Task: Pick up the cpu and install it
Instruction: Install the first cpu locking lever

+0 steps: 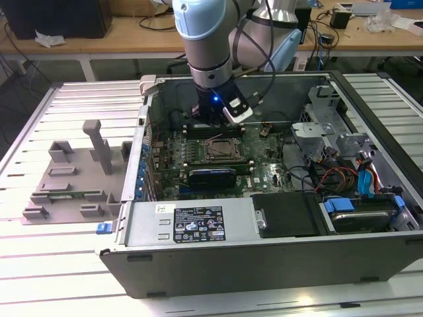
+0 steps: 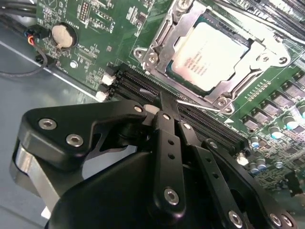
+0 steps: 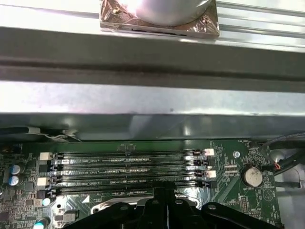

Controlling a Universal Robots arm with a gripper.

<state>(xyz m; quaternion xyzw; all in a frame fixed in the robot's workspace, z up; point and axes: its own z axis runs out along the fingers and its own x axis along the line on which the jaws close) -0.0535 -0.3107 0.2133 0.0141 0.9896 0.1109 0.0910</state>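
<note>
The cpu (image 2: 209, 57), a flat square chip with a silvery top, lies inside the dark metal socket frame (image 2: 157, 45) on the green motherboard. My gripper (image 2: 164, 100) hangs just beside that socket, over the black memory slots (image 2: 128, 83). Its black fingers are pressed together with nothing between them. A thin socket lever (image 2: 200, 106) runs close by the fingertips. In the exterior view my gripper (image 1: 210, 127) reaches down into the open computer case (image 1: 198, 228), just behind the socket (image 1: 221, 150). The first wrist view has the gripper (image 3: 162, 198) above the memory slots (image 3: 128, 167).
A grey plastic tray (image 1: 73, 178) with upright blocks lies outside the case, on the exterior view's left. Inside the case are drive bays (image 1: 324, 125), coloured cables (image 1: 334, 175) and a round coin battery (image 2: 63, 36). The case's rear wall (image 3: 152, 95) stands close behind the slots.
</note>
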